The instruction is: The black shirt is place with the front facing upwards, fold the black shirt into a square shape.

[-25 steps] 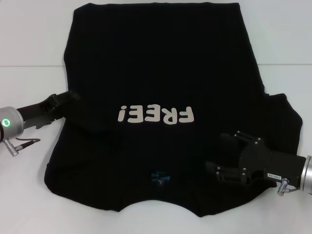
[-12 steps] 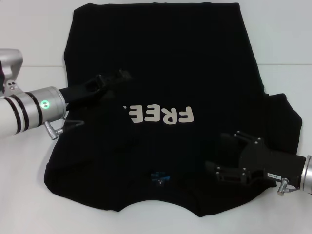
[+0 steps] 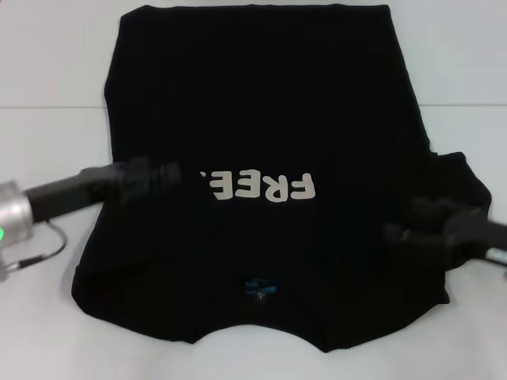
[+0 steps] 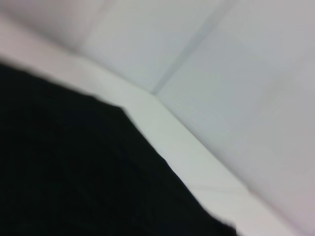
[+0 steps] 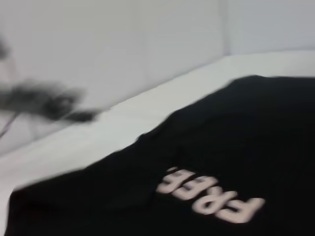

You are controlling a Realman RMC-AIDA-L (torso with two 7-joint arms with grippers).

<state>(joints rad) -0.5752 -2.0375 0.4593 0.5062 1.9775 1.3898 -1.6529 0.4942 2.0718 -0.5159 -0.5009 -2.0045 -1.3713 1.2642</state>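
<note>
A: Where did we find the black shirt point(image 3: 261, 119)?

B: It lay front up, spread over the white surface point(image 3: 47, 71). Our left pincer point(image 3: 162, 176) was over its left part, its tip just beside the cream lettering point(image 3: 265, 187), whose last character was mostly hidden. Our right pincer point(image 3: 408, 236) was over the shirt's right part, near the right sleeve point(image 3: 463, 186).

A: Were the pincers open or closed?

B: The right one was open, though blurred; we could not tell for the left, which was blurred too. The small blue mark point(image 3: 260, 287) lay between the two, nearer the robot.
</note>
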